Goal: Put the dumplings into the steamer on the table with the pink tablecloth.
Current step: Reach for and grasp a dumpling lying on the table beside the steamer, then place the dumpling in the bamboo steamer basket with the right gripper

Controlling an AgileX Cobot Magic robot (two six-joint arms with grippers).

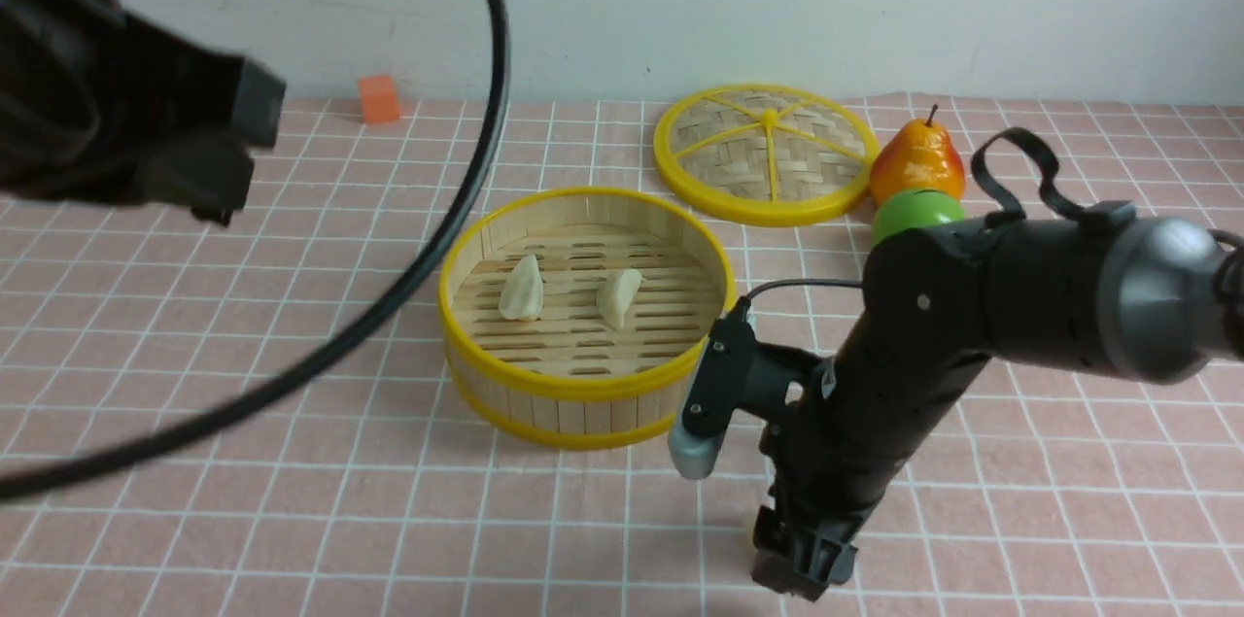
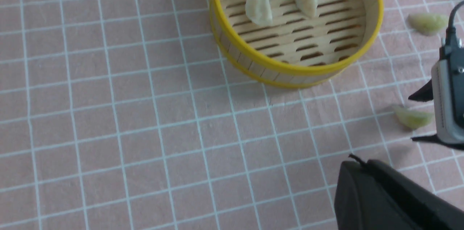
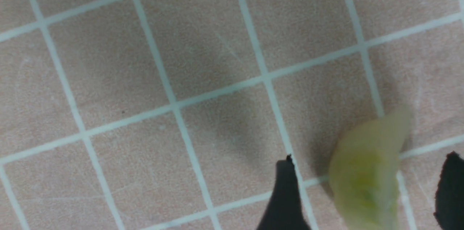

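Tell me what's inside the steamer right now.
Two white dumplings lie apart on the steamer's slatted floor. Its near wall hides a strip in the front view; the left wrist view shows it bare.

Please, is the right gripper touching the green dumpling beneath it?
Apart: the right wrist view shows tablecloth between the green dumpling and the right gripper on both sides.

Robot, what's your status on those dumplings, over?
Left gripper shut, raised aside. Right gripper open, straddling a green dumpling on the cloth. Two cream dumplings in steamer; second green dumpling outside. Nothing seen blocking the steamer.
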